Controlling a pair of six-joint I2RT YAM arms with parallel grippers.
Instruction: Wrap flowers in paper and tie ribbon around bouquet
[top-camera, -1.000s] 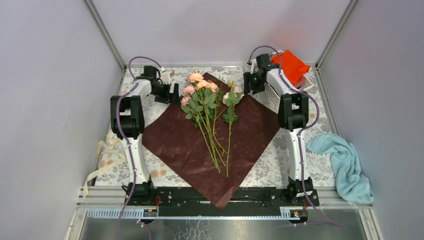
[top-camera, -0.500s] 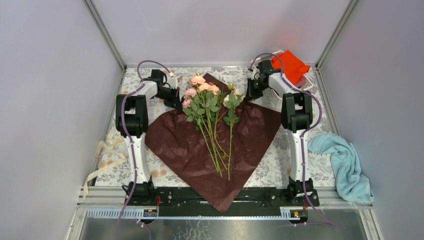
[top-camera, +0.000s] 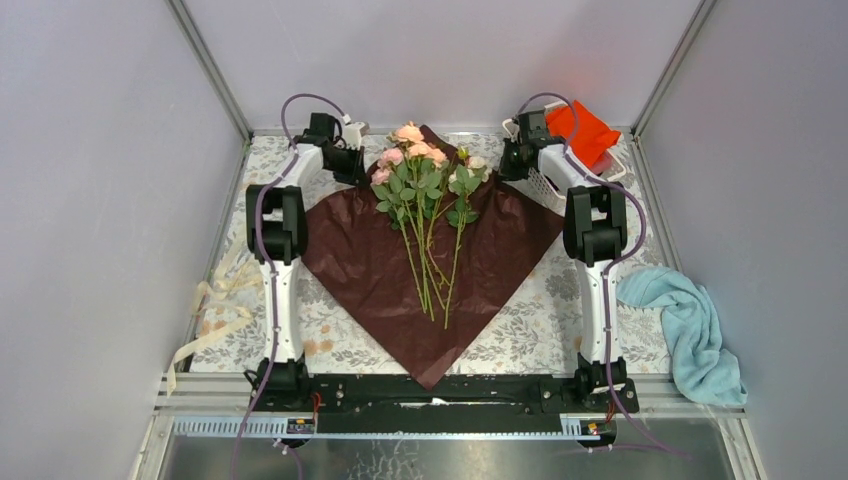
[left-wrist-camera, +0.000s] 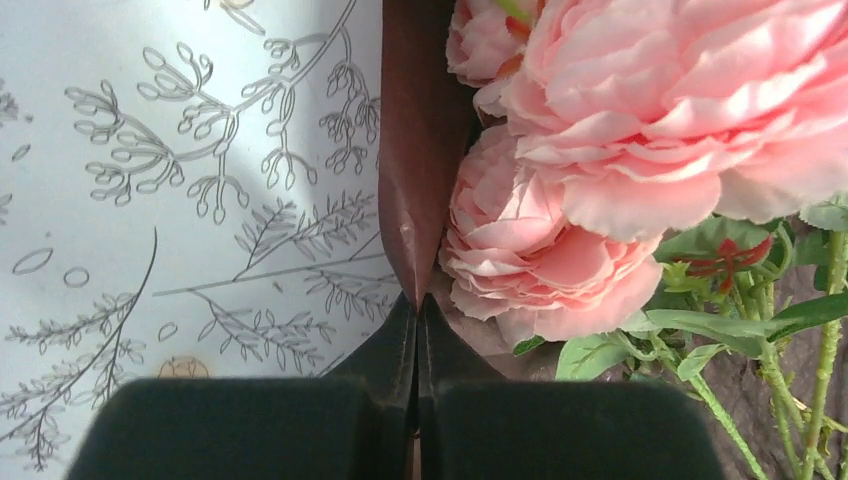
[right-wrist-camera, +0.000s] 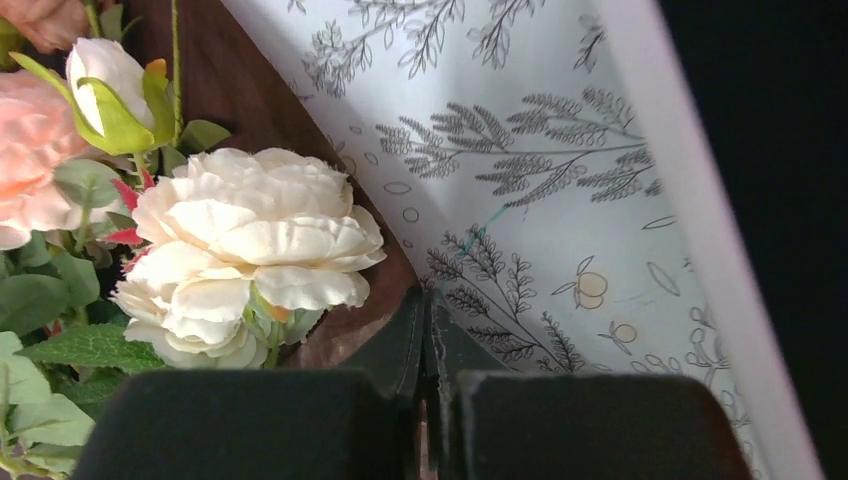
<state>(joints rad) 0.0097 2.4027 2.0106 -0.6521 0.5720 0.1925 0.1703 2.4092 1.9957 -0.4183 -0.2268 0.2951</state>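
The paper (top-camera: 370, 270) is a dark red sheet spread mid-table, its two far side edges lifted. On its far half lie the flowers (top-camera: 420, 185), heads to the back and stems toward me. My left gripper (top-camera: 364, 168) is shut on the paper's far left edge; in the left wrist view its tips (left-wrist-camera: 417, 300) pinch a fold of paper (left-wrist-camera: 415, 150) beside a pink rose (left-wrist-camera: 540, 270). My right gripper (top-camera: 498, 166) is shut on the far right edge; its tips (right-wrist-camera: 428, 296) nip the paper (right-wrist-camera: 260, 90) next to a cream rose (right-wrist-camera: 250, 250). The cream ribbon (top-camera: 207, 337) lies loose at the table's left edge.
A white basket (top-camera: 545, 185) holding an orange cloth (top-camera: 583, 135) stands at the back right, close behind the right arm. A light blue towel (top-camera: 680, 325) lies at the right edge. The floral tablecloth (top-camera: 560, 320) shows around the paper.
Both grippers have shut on the paper's far side edges and the left one has moved back. The paper and flowers slid toward the back, and the sheet's near corner still reaches onto the front rail.
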